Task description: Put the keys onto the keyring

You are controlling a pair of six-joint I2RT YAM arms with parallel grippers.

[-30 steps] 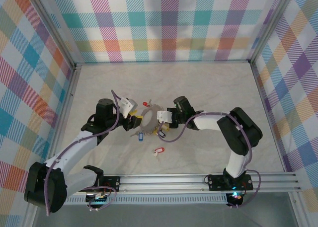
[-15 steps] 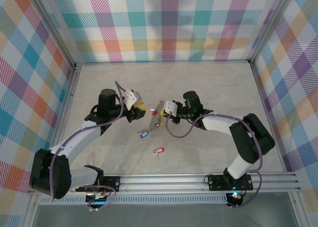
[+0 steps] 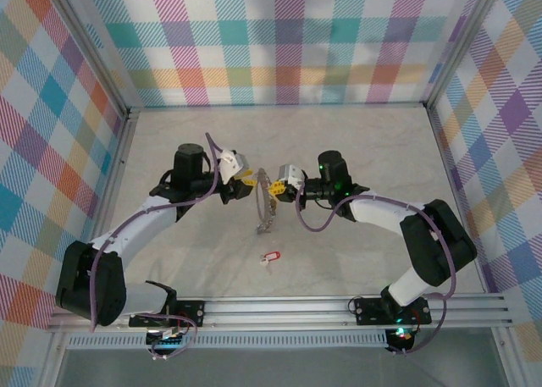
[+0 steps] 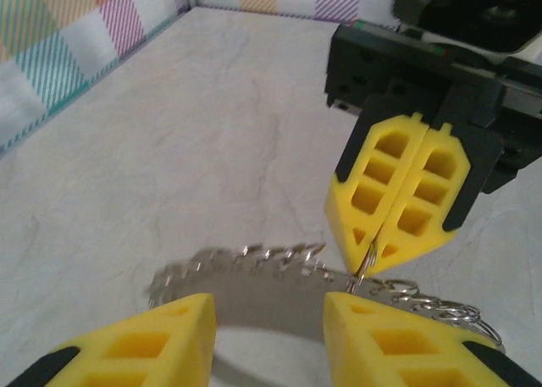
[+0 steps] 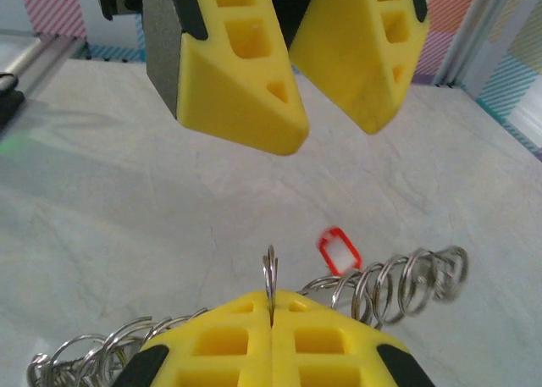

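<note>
so the keyring (image 3: 264, 207) is held up on edge over the bench (image 3: 356, 133), right jaws pinching its thin wire, left jaws spread just beside it, and it looks light, stiff and slippery, so I'd grab bare wire clear of the dangling little rings (image 5: 398, 281), red-tag key (image 3: 270, 257) lying loose nearby.

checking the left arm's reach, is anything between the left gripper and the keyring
Nothing visible. The left gripper's open fingers face the keyring directly, close up. The right gripper, shut on the ring, holds it from the far side.
</note>
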